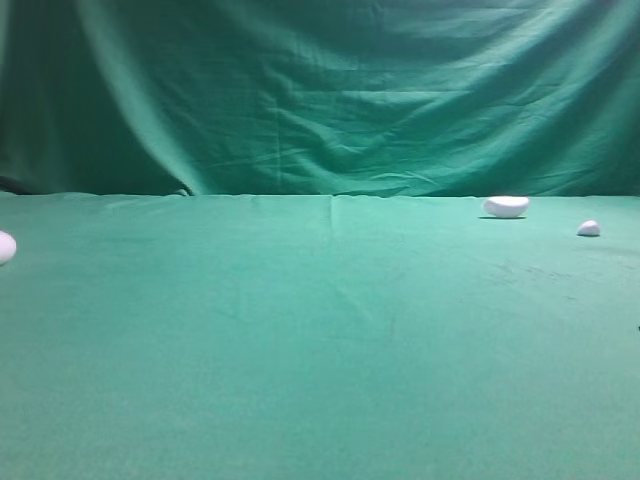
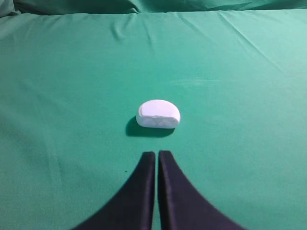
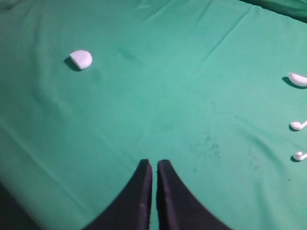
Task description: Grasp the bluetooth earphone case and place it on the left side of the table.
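The bluetooth earphone case (image 2: 158, 114) is a small white rounded block lying on the green table (image 2: 240, 72). In the left wrist view it sits a short way ahead of my left gripper (image 2: 157, 153), which is shut and empty. The high view cuts the case (image 1: 3, 247) off at the far left edge. In the right wrist view the case (image 3: 81, 59) lies far off at the upper left. My right gripper (image 3: 154, 163) is shut with nothing in it, hanging over bare cloth. Neither gripper shows in the high view.
A white flat-topped dome-shaped lump (image 1: 506, 206) and a tiny white piece (image 1: 588, 228) lie at the back right. The right wrist view shows the lump (image 3: 298, 79) and two small white earbuds (image 3: 297, 125) (image 3: 300, 155) at its right edge. A green backdrop (image 1: 320, 90) hangs behind.
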`<state>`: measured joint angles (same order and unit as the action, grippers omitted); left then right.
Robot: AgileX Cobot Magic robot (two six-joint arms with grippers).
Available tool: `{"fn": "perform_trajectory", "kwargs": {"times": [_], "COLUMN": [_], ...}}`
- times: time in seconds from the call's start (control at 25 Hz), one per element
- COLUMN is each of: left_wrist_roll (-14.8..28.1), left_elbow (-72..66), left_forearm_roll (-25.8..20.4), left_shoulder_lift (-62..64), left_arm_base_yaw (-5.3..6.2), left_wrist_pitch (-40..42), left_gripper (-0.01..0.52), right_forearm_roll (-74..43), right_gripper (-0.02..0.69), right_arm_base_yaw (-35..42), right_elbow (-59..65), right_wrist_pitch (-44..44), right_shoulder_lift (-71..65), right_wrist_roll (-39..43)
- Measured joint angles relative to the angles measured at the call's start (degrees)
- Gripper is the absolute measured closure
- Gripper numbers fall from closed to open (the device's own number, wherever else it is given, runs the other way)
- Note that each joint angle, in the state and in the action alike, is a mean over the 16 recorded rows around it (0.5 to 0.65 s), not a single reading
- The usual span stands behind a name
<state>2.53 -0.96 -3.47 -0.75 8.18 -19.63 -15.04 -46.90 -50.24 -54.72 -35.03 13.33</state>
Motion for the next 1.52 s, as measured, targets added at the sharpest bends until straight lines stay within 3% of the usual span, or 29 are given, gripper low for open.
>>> {"fn": "perform_trajectory", "kwargs": {"times": [0.32,0.72,1.08,1.52], "left_wrist_roll": [0.0,0.0,0.0,0.0], "left_elbow": [0.0,0.0,0.0,0.0], "left_forearm_roll": [0.0,0.0,0.0,0.0], "left_shoulder_lift": [0.0,0.0,0.0,0.0], "left_arm_base_yaw": [0.00,0.00,0.00,0.00], "left_wrist_pitch": [0.0,0.0,0.0,0.0], "left_gripper": [0.514,0.514,0.514,0.514], "right_forearm_roll": [0.7,3.3,6.2,6.6], "right_gripper": [0.665,0.665,0.665,0.665], "right_arm_base_yaw": [14.5,35.1,44.3,45.6], "right_elbow": [14.1,38.1,49.8,51.8], "right_wrist_pitch": [17.1,37.5,39.2,34.2], "right_shoulder_lift": [6.0,24.5,34.8,35.7], "right_wrist_roll": [-2.7,-2.4,-1.2,-0.7]}}
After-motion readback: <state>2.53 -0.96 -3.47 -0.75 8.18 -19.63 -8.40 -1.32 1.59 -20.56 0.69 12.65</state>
